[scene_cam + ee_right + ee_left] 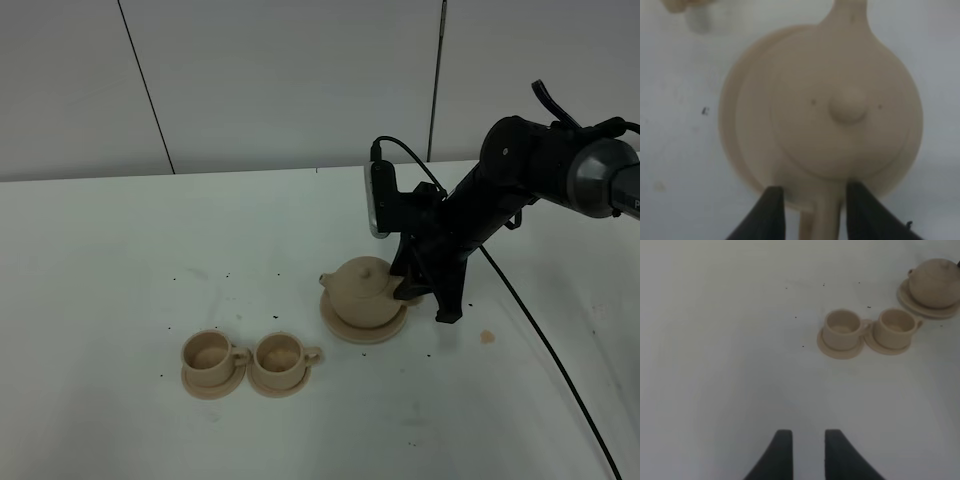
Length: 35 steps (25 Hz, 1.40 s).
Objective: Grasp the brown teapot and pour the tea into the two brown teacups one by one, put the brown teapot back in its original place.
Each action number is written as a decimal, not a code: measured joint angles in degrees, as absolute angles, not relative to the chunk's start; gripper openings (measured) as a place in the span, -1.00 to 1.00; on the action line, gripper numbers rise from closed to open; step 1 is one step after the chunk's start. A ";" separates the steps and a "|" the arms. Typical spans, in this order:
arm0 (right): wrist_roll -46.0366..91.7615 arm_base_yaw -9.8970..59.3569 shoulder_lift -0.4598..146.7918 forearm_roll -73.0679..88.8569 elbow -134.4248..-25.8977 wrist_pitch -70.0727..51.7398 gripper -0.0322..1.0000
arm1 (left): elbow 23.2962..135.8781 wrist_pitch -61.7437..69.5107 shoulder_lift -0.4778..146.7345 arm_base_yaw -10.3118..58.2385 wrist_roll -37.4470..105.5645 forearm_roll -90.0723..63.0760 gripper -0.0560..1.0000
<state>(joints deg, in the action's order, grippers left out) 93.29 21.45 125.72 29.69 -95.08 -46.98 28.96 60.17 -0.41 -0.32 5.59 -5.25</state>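
The right gripper [814, 186] holds its jaws spread on either side of the loop handle [826, 216] of the brown teapot [840, 110]. One finger is almost against the handle and the other a little clear, so nothing is pinched yet. Straddling the handle this way looks meant to give a hold that can tip the pot. The teapot sits upright, lid on, upon its wide saucer [366, 332], with its spout [326, 280] turned away from the arm. The nearer teacup [278, 353] and the farther teacup [207, 352] stand close by, their small saucers touching, with nothing between them and the pot. The left gripper [807, 432] hangs over bare table [120, 260], jaws parted and empty (well apart from the cups). Dark specks and a pale crumb [487, 337] lie scattered, harmless enough
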 joint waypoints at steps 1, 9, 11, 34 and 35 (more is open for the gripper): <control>93.20 21.39 125.72 29.64 -95.08 -47.04 -0.37 | 28.96 60.17 -0.41 -0.32 5.59 -5.25 -0.46; 93.05 20.99 125.72 29.53 -95.08 -47.34 -0.37 | 28.96 60.17 -0.41 -0.32 5.64 -5.25 -0.46; 93.05 20.99 125.72 29.53 -95.08 -47.34 -0.38 | 28.96 60.17 -0.41 -0.32 5.64 -5.25 -0.46; 93.05 20.99 125.72 29.76 -95.08 -47.34 -0.41 | 28.96 60.17 -0.41 -0.32 5.64 -5.25 -0.46; 93.05 20.99 125.72 29.76 -95.08 -47.34 -0.41 | 28.96 60.17 -0.41 -0.32 5.60 -5.25 -0.46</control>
